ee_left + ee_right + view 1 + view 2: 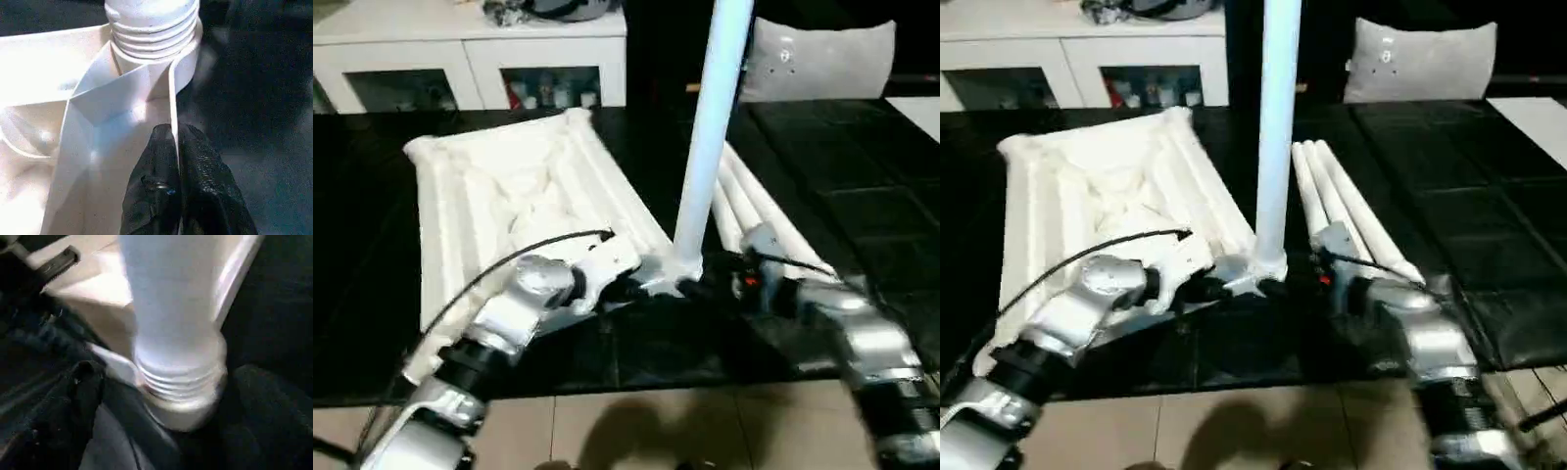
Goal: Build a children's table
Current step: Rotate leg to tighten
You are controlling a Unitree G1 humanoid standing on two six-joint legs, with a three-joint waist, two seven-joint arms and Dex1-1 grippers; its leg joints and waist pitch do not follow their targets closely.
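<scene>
A leg stands upright in the top's corner socket. Left tool pinches the top's rim; right tool is spread around the leg's base. Three legs lie on the counter.

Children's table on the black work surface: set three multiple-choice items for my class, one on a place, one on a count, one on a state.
1. Where does the upright leg stand?
A. In a near corner socket of the tabletop
B. Flat on the floor
C. On the white cabinet

2. How many loose legs lie beside the tabletop?
A. One
B. Three
C. Five

3. What is the left gripper doing?
A. Hanging open in the air
B. Shut on the tabletop's thin edge wall
C. Holding a loose leg

Key: 1 A, the leg's threaded end sits in the socket at the near corner. 2 B, three white tubes lie side by side. 3 B, the left wrist view has both black fingers pinching the white wall.
</scene>
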